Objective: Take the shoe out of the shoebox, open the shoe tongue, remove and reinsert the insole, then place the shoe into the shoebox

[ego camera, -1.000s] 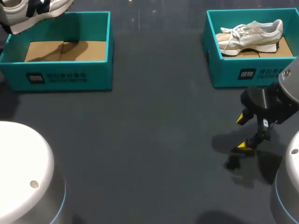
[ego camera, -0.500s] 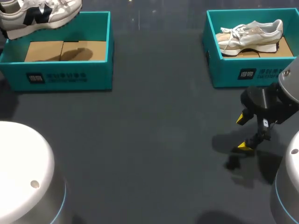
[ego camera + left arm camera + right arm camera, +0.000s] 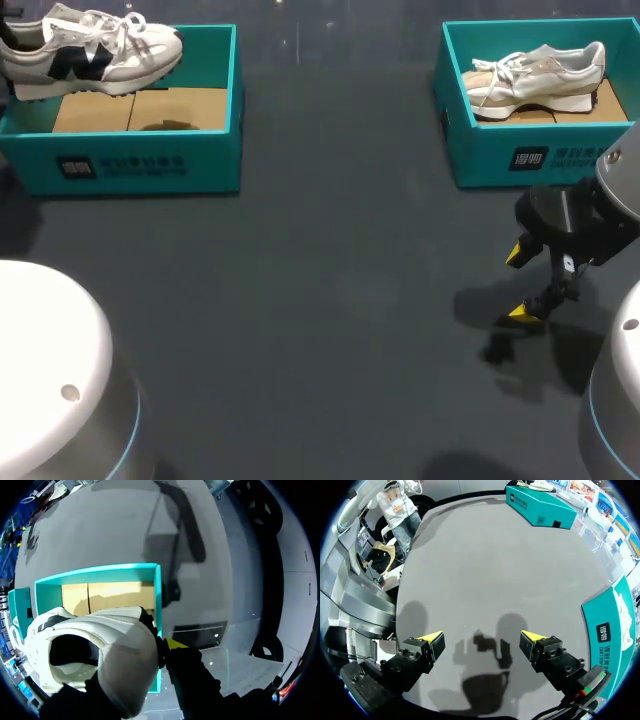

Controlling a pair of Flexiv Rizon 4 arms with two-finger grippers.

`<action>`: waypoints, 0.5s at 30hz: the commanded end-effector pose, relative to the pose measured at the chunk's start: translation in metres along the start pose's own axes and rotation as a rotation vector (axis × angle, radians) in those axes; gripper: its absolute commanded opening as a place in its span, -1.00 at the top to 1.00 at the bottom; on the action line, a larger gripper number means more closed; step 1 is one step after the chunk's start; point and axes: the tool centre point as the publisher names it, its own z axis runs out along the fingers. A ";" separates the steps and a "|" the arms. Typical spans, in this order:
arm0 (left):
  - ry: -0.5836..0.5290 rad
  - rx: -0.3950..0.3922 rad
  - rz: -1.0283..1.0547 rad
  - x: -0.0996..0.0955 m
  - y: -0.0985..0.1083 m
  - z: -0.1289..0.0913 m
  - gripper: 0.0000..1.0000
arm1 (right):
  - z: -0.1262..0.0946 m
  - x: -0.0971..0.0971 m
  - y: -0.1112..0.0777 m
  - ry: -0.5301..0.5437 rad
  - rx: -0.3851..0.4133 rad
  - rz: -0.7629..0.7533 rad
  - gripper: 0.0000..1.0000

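A white shoe with a dark side mark (image 3: pixel 90 55) hangs low over the back left of the left teal shoebox (image 3: pixel 140 165), its toe pointing right. In the left wrist view my left gripper (image 3: pixel 160 647) is shut on the shoe's heel (image 3: pixel 100 655), with one yellow fingertip (image 3: pixel 174 643) showing beside it; the box's cardboard floor (image 3: pixel 107 595) lies under and ahead of the shoe. My right gripper (image 3: pixel 519 283) stands open over the bare table in front of the right box, with nothing between its fingers (image 3: pixel 482 640).
A second teal shoebox (image 3: pixel 545 160) at the back right holds a cream shoe (image 3: pixel 535 75) sitting on its sole. That box's wall (image 3: pixel 615 625) sits close beside my right gripper. The dark table (image 3: pixel 340 300) stretches between the two boxes.
The shoe in my left gripper has moved right and come down toward the left box. The right arm has not moved.
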 end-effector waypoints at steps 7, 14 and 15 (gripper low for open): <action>0.012 0.002 0.031 -0.006 -0.006 0.003 1.00 | 0.000 0.002 -0.001 -0.003 0.001 0.000 -1.00; 0.045 0.022 0.050 -0.010 -0.012 0.013 1.00 | 0.000 0.002 -0.001 -0.003 0.001 0.000 -1.00; 0.054 0.024 0.056 -0.011 -0.013 0.015 1.00 | 0.000 0.002 -0.001 -0.003 0.001 0.000 -1.00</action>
